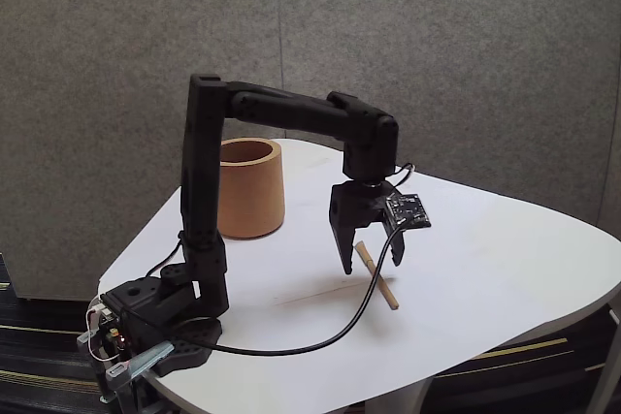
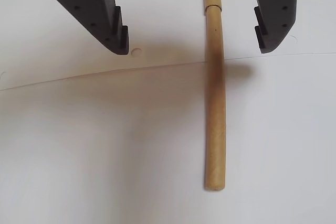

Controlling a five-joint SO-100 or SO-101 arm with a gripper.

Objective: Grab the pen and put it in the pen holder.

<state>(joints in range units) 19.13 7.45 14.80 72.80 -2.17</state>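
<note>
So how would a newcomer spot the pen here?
On the white table, look in front of the black arm, right of the brown cup. Under the open hand lies a thin, tan, wood-coloured stick, the pen; the black cable beside it curves.

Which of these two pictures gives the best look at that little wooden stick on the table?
The wrist view: the pen runs down the frame close up, lying on the white table between the open fingers of the gripper. In the fixed view the pen is small and partly behind the gripper and a black cable.
</note>
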